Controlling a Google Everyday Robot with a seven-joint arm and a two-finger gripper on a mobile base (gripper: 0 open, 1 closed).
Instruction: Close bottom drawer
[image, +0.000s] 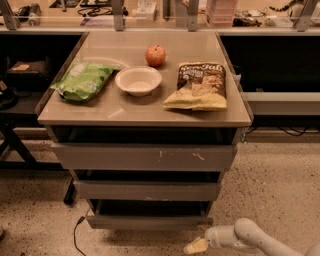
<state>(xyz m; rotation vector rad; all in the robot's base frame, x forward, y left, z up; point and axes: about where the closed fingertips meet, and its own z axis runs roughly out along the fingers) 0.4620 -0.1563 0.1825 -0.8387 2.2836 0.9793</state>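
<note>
Looking down on a grey cabinet (125, 112) with three drawers stacked in its front. Finding the top drawer (125, 157), the widest, just under the cabinet's flat top, carrying pale scratch marks. Finding the middle drawer (145, 191) lower in the cabinet front, somewhat narrower. Spotting the bottom drawer (150, 222) at the foot of the cabinet, narrowest of the three, its plain front panel standing slightly forward with a dark gap showing above it. Noting a pale robot arm (260, 240) lying low over the speckled floor in front of the cabinet, toward its right side. Seeing a bag of chips (199, 86) lying on the right part of the cabinet top, a green bag (82, 80) on the left part, a white bowl (138, 80) near the middle and a red apple (155, 55) toward the back. Finding the gripper (194, 246) near the cabinet's lower right front corner, pointing left, apparently apart from the bottom drawer; seeing it open. Spotting a thin cable (77, 232) on the floor by the cabinet's lower left corner.
</note>
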